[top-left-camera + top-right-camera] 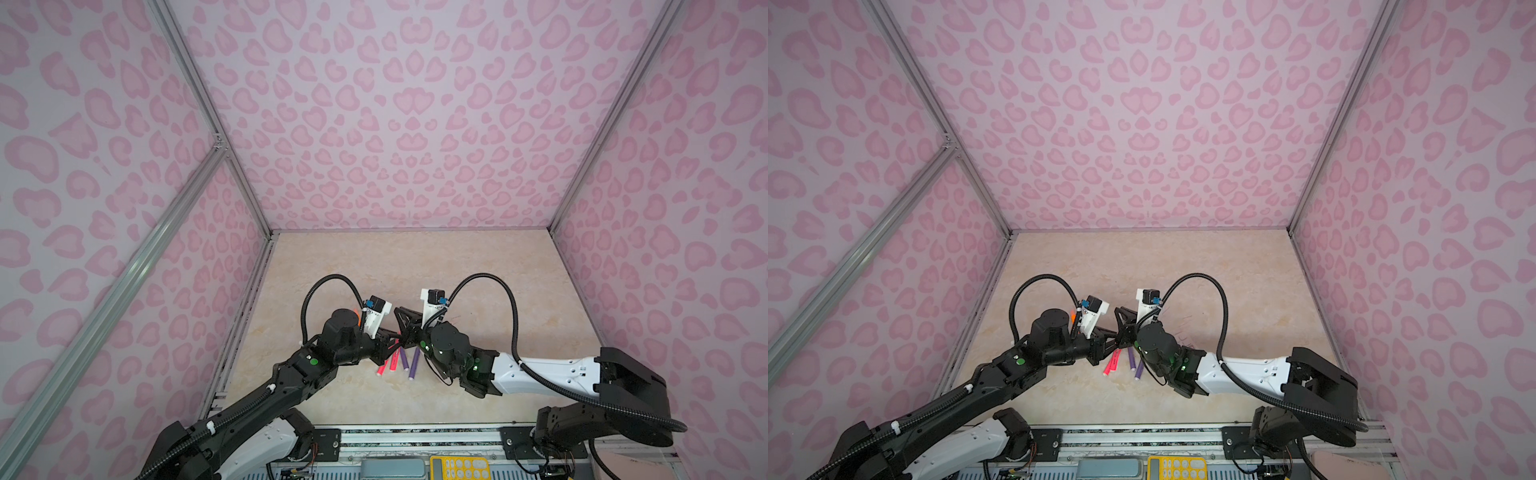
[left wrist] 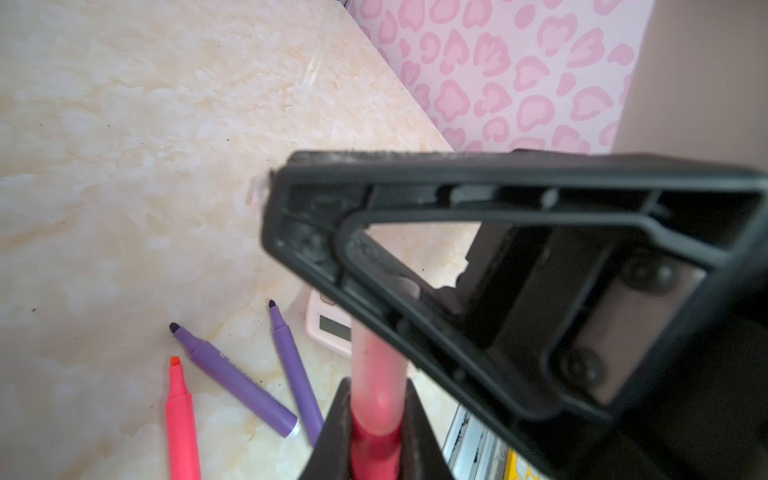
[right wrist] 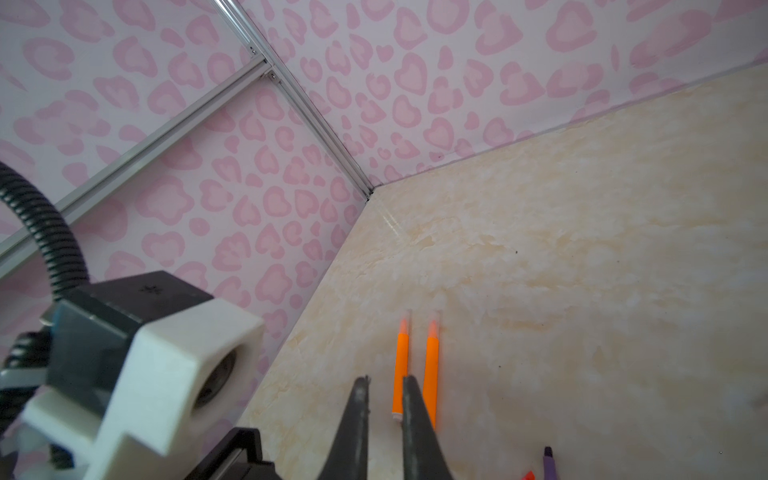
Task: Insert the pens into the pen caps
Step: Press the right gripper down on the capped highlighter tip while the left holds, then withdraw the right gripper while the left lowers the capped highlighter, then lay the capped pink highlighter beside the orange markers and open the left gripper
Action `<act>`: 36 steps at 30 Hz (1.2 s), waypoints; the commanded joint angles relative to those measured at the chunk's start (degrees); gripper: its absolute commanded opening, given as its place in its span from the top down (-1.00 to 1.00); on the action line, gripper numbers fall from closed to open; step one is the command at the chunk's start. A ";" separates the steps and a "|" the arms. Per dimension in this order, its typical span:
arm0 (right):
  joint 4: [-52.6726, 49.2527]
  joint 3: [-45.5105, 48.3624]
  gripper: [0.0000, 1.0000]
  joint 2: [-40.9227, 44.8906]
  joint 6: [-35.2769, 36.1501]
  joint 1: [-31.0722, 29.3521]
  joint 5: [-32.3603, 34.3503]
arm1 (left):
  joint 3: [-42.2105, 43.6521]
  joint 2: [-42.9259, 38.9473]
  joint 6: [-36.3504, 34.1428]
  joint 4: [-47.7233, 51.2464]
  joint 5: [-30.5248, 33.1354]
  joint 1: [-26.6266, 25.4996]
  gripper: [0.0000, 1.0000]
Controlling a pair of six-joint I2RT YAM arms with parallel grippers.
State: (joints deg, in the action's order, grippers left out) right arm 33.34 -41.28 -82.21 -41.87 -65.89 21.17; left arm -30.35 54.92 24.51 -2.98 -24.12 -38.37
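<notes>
In the left wrist view my left gripper [image 2: 376, 386] is shut on a pink-red pen [image 2: 374, 449] whose front sits inside a clear pen cap [image 2: 378, 365]. The cap's far end runs behind the fingers of my right gripper [image 1: 404, 330], whose jaws stand a narrow gap apart on it. Both grippers meet above the table's middle, the left gripper [image 1: 388, 334] on the left. Below them lie another pink-red pen [image 2: 180, 419] and two uncapped purple pens [image 2: 237, 382] [image 2: 295, 370]. Two orange pens [image 3: 400, 365] [image 3: 432, 370] lie side by side, each tip in a clear cap.
A pink calculator [image 2: 328, 328] lies near the held pen. A yellow calculator [image 1: 459, 467] and a grey case [image 1: 392, 467] sit on the front rail. Pink patterned walls [image 1: 415, 124] close in the marble table [image 1: 498, 270] on three sides.
</notes>
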 commanded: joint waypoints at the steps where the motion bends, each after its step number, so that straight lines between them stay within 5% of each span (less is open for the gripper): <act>1: -10.71 1.15 1.00 -0.42 0.47 -1.50 -6.60 | -0.64 -0.93 1.33 -13.15 17.41 1.02 0.92; 10: -8.66 2.06 1.00 2.83 3.01 -0.47 -1.44 | -1.19 0.20 1.06 -12.94 17.47 1.02 0.92; 15: -11.74 -0.20 -0.06 5.34 3.51 4.05 -2.49 | -3.78 3.75 1.98 -9.01 21.34 1.02 0.92; 19: -17.34 -1.61 -0.37 9.30 5.27 5.70 0.11 | -7.78 8.15 5.51 0.75 31.94 1.08 0.92; 23: -18.45 0.62 -0.44 12.04 5.02 7.93 2.74 | -14.27 16.38 9.70 13.05 41.87 1.35 0.92; 36: -19.14 3.04 -0.44 11.99 2.61 14.16 -0.48 | -30.66 42.62 12.09 29.38 43.94 2.41 0.94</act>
State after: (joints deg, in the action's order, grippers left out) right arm 14.33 -38.06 -69.34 -39.03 -51.77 21.06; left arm -58.57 94.78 35.27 20.64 17.87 -36.29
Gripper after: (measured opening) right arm 0.719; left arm 0.169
